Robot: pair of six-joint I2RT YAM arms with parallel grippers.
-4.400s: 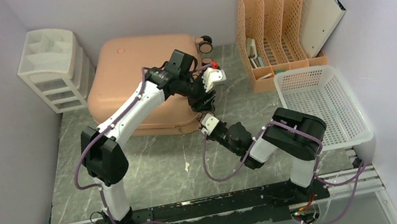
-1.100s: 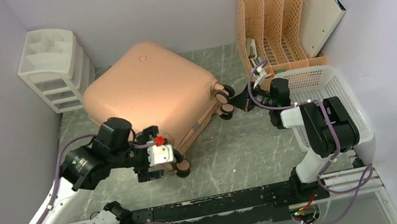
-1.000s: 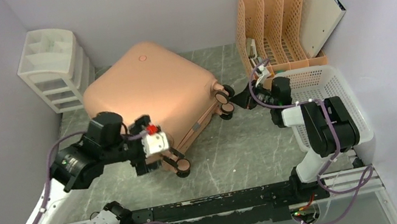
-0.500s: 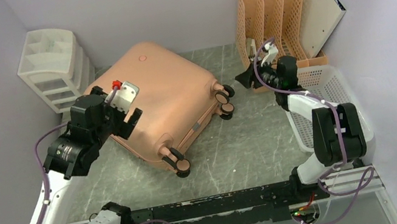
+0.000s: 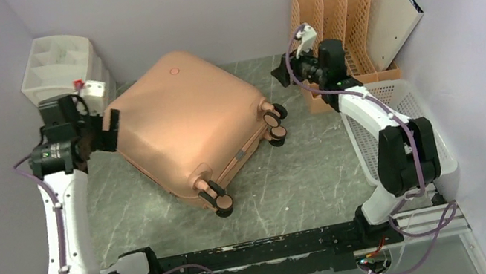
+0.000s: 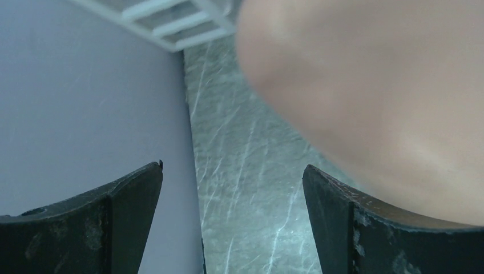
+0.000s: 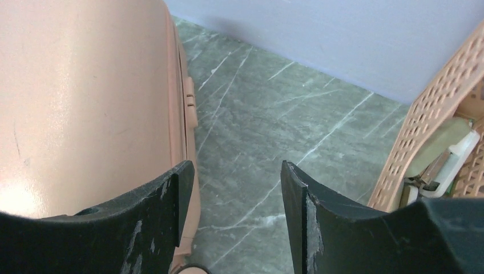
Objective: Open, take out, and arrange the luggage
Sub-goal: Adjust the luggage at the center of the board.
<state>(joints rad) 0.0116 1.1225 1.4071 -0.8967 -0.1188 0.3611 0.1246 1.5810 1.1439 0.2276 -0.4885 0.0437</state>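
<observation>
Overhead, grey-veined table [image 5: 293, 181] bears luggage [image 5: 185, 124] between lilac walls [image 5: 202, 8].

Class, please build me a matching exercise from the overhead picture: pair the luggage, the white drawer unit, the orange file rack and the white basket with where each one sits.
Things:
1. luggage
2. drawer unit
3. file rack
4. basket

Places:
A. far right corner
B. in the middle, lying flat
C. right edge, nearer than the rack
D. far left corner

Pairs: 1-B, 2-D, 3-A, 4-C
</observation>
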